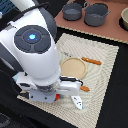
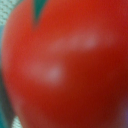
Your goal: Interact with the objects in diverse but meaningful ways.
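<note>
Hand (image 1: 75,97) low over mat (image 1: 100,65); red tomato (image 2: 65,65) fills wrist view.

Through the wrist view I saw the shiny red tomato filling the lens, its skin smooth and glossy like moulded plastic, with soft pale highlights and a green stalk part (image 2: 39,9) of duller finish. From the exterior view, the white robot arm housing (image 1: 35,52) looked like smooth satin plastic with a faint sheen. The beige woven placemat (image 1: 102,60) read as coarse cloth, matt and ribbed. The tan round plate (image 1: 73,66) looked matt, like unvarnished wood. The two dark grey pots (image 1: 96,13) had a dull metallic finish, and the cutlery's orange-brown handle (image 1: 91,61) looked like smooth wood.
</note>
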